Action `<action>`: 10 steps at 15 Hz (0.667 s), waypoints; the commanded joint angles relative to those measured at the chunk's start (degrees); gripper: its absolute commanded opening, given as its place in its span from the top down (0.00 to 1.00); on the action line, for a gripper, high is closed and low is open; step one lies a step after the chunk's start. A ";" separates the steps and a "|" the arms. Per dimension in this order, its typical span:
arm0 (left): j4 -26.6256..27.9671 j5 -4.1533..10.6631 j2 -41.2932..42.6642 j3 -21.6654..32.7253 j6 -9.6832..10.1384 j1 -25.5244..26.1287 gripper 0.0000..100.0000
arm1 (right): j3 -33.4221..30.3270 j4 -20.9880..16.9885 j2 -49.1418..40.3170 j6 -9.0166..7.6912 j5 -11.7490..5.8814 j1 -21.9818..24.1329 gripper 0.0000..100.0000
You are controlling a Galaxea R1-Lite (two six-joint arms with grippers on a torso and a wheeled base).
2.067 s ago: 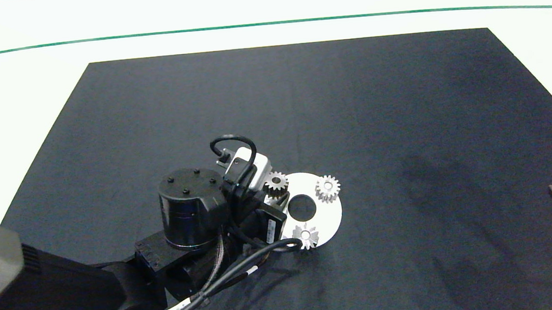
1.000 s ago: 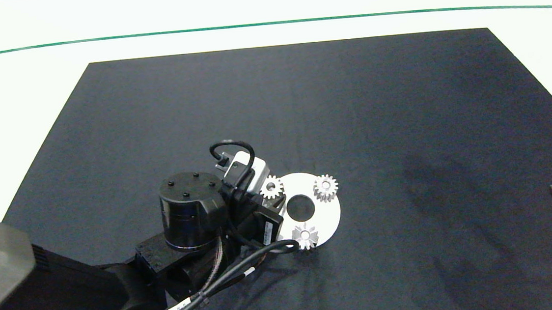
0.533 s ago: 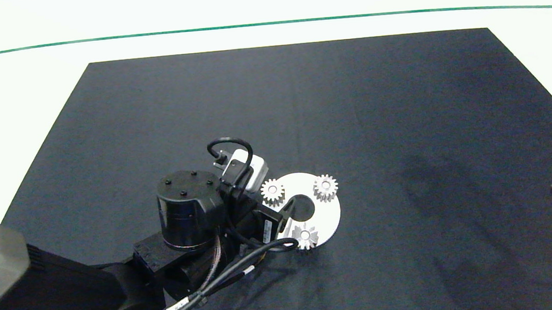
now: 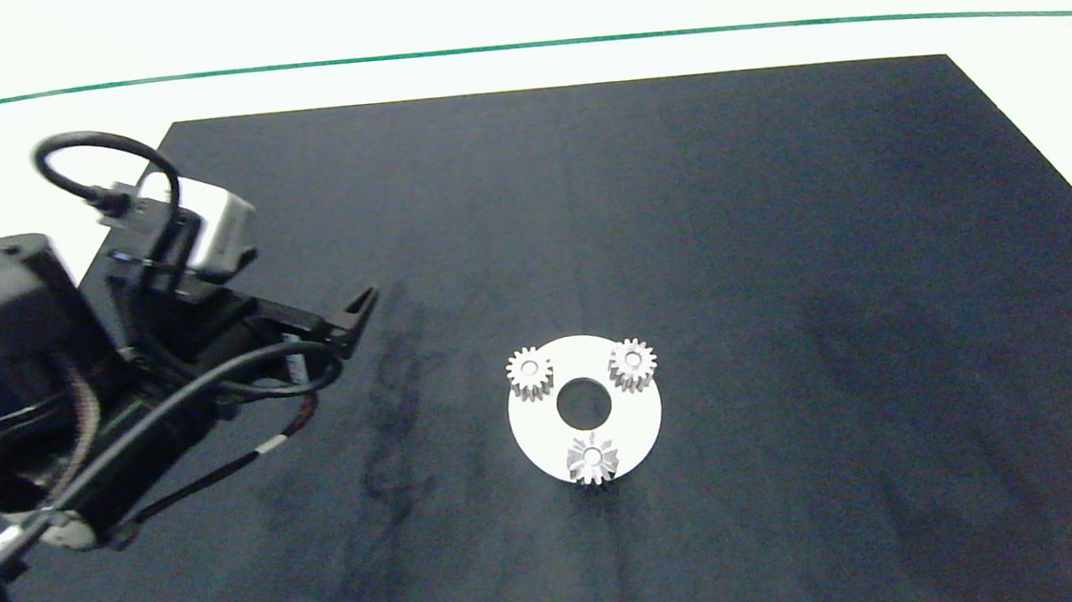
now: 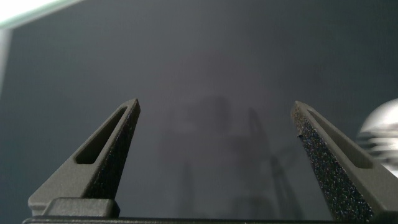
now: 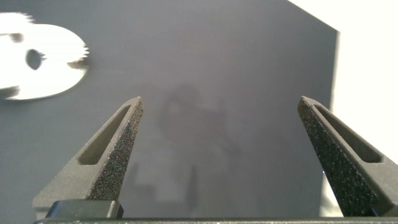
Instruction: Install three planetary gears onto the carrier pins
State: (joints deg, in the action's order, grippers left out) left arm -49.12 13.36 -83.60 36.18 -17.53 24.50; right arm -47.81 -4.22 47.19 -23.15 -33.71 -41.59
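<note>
Left end effector [image 4: 360, 307] spread wide near our surface's [image 4: 779, 224] left edge, three planetary gears [image 4: 530, 374] seated on the white disc [image 4: 636, 419], our right end effector [image 6: 221, 134] likewise apart.

A lab test bench; a black mat [image 4: 779, 224] on a white table [image 4: 514, 16] edged with green line [image 4: 516, 47].

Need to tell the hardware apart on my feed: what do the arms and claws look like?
The left arm is black, with a round black joint housing, looped black cables and a white camera box. Left claw and right claw each have two grey pointed fingers with slotted sides and rough dark pads.
</note>
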 commanded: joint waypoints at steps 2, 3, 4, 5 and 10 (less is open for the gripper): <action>10.97 0.17 28.14 -6.91 -2.77 -14.04 0.00 | 4.04 0.00 -9.05 -1.64 -6.46 11.54 0.00; 12.82 0.09 33.51 -8.76 -2.77 -14.13 0.00 | 6.06 0.00 -12.47 -1.37 -7.69 17.86 0.00; 15.28 0.17 38.60 -10.34 -2.77 -14.22 0.00 | 8.08 0.17 -15.64 -1.20 -8.30 24.72 0.00; 17.91 0.26 44.67 -12.63 -2.77 -14.57 0.00 | 10.19 0.17 -19.50 -0.14 -8.04 30.96 0.00; 35.49 0.26 75.17 -18.78 -3.39 -23.54 0.00 | 22.67 0.17 -39.54 1.00 -8.30 36.94 0.00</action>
State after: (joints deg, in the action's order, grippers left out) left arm -22.60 13.51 -28.07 20.86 -20.50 5.78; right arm -31.34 -4.05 19.20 -22.37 -41.53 -7.98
